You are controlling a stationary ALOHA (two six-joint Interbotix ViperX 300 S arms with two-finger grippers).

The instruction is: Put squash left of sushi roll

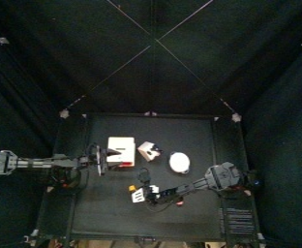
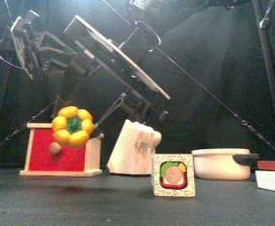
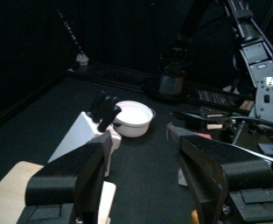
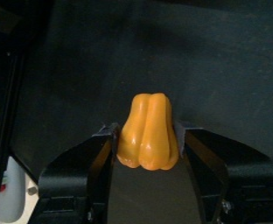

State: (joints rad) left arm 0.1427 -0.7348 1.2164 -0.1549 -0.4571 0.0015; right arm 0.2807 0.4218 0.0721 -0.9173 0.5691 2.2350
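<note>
- Right gripper [image 4: 149, 129] holds the squash [image 4: 149, 144] between its two jaws, which stand wide around it.
- Squash is yellow-orange and smooth, with soft ridges. One end is thin and one is fat. Its long way runs along the jaws.
- Sushi roll [image 2: 173, 175] stands at the front of the table [image 2: 57, 199], before the white block [image 2: 134, 146]. The free spot on its left looks bare.
- Left gripper [image 3: 145, 162] is open and waits far off at the side.
</note>
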